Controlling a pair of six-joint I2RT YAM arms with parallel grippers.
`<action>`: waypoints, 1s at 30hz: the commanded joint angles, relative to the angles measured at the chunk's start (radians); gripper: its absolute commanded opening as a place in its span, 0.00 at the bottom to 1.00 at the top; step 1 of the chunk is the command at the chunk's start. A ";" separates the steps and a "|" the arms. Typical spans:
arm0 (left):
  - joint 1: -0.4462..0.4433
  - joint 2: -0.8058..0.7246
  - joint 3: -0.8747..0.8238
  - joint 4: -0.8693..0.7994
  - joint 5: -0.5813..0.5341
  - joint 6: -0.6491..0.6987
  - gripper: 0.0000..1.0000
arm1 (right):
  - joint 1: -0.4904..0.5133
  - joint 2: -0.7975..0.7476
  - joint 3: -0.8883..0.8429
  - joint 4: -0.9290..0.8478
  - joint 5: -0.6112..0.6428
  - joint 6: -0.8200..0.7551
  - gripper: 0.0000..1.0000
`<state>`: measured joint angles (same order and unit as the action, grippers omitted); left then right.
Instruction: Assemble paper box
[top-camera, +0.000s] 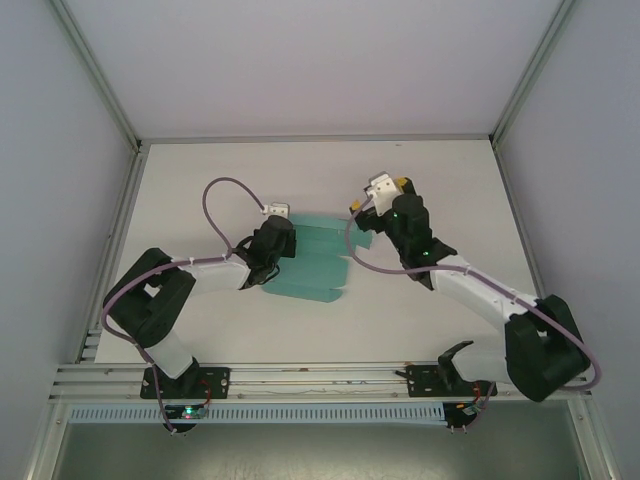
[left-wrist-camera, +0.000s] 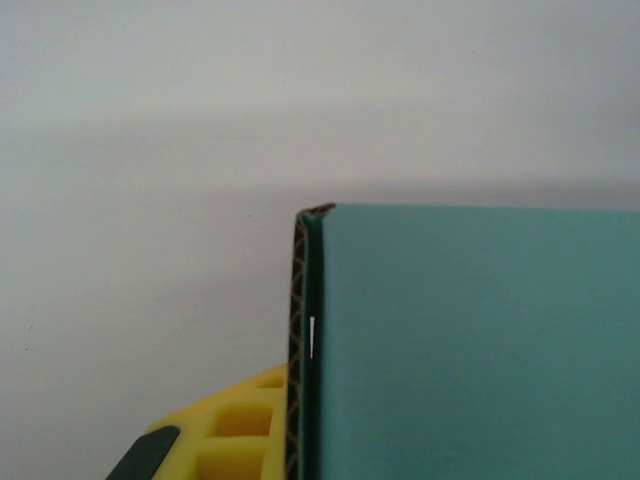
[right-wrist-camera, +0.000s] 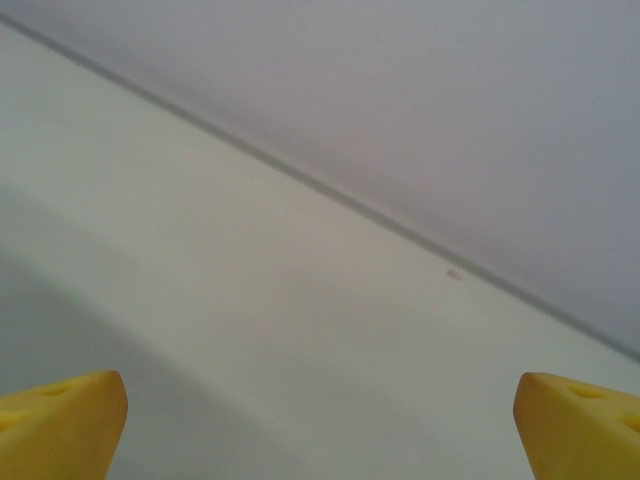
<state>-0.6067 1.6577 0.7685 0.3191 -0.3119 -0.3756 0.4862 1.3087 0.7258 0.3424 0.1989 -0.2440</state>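
Overhead first: the paper box (top-camera: 312, 268) is lying as a mostly flat teal sheet in the middle of the table (top-camera: 200, 180), not yet folded into a box. The left gripper (top-camera: 276, 232) is reaching over the sheet's 10 o'clock corner. I judge that it is working on that edge, either to pin the sheet or to raise a flap. The right gripper (top-camera: 378, 193) is hanging off toward 2 o'clock from the sheet, apart from the card and tilted up toward the far wall. It is probably heading in toward the sheet.

Next, the left wrist view: the paper box (left-wrist-camera: 480, 340) is covering the 3 to 6 o'clock part of the picture, broad face toward the camera. Its cut edge is running straight up the middle. One yellow finger (left-wrist-camera: 240, 425) is sitting at 7 o'clock, right against that edge. The card is hiding the other finger, but this pincer is pinching the card.

Lastly, the right wrist view: two yellow fingertips (right-wrist-camera: 60, 420) are showing at the 7 and 5 o'clock corners, spread wide with nothing between them. They are facing bare table and the wall (right-wrist-camera: 400, 80) beyond.
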 joint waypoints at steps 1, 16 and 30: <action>0.009 -0.038 0.001 -0.039 -0.006 -0.031 0.00 | 0.002 0.052 0.017 -0.052 -0.065 0.077 0.98; 0.000 -0.065 0.086 -0.130 0.089 -0.233 0.00 | 0.183 0.260 -0.079 0.447 0.219 0.302 0.98; -0.025 -0.114 0.133 -0.183 0.137 -0.342 0.00 | 0.436 0.467 -0.005 0.937 0.972 0.418 0.98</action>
<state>-0.5888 1.5818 0.8402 0.0914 -0.2333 -0.6987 0.8898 1.7500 0.6857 1.1954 1.0611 0.1398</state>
